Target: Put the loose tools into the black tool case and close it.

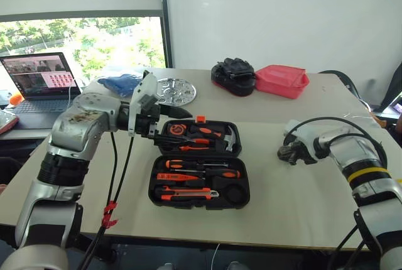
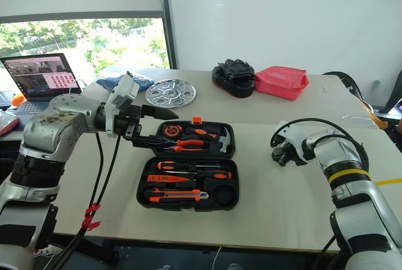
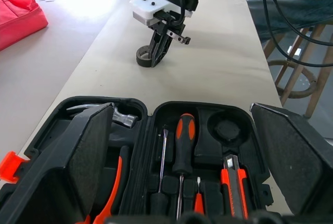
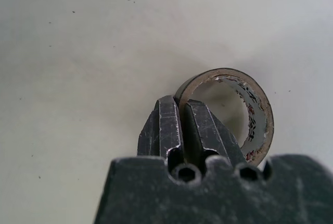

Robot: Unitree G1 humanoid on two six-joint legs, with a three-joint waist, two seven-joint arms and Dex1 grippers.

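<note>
- Black tool case [image 1: 200,185]: lies open near the middle of the desk [image 1: 295,194], lid half on the far side with an orange latch [image 1: 200,119] at its far edge.
- Lid half contents: orange-handled pliers [image 1: 188,145], hammer [image 1: 227,138], tape measure [image 1: 176,129].
- Near half contents: two black-and-orange-handled screwdrivers [image 1: 204,173], a slim all-orange screwdriver [image 1: 179,178], and the orange-and-black utility knife [image 1: 187,193], each in a recess; a round recess [image 1: 235,193] at the right end holds nothing.
- Small black tape roll [image 4: 237,112]: on the bare desk well to the right of the case, lying flat; its wall is pinched by the right fingers.
- Right gripper [image 4: 182,125]: tilted down onto the roll, fingers closed nearly together, one inside the ring and one outside.
- Left gripper [image 1: 168,125]: hangs over the left rear of the case, pointing across it, fingers spread wide and holding nothing.
- Far desk edge: black gloves bundle [image 1: 233,75], red pouch [image 1: 281,80], round metal plate [image 1: 176,91].
- Side table at left: laptop [image 1: 39,80], open.
</note>
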